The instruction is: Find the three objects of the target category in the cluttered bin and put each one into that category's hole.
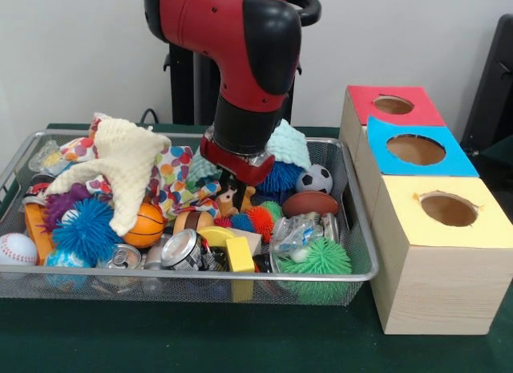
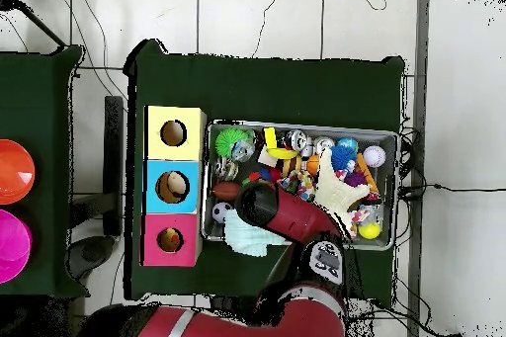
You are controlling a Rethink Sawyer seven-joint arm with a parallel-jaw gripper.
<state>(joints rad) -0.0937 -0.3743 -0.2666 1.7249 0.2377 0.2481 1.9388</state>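
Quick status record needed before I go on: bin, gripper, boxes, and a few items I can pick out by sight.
bin: wire mesh basket, crowded with toys, cans and cloths
arm: reaching down into the basket's middle
gripper: low among the clutter, open or shut not visible
boxes: red-topped box farthest from the front camera, blue-topped box in the middle, yellow-topped box nearest, one round hole each
near boxes: green spiky ball, brown football, soccer ball
far end: baseball, blue spiky ball, cream knitted cloth

No readable text, labels, brand names, numbers or signs appear on any object in either the front or overhead view.
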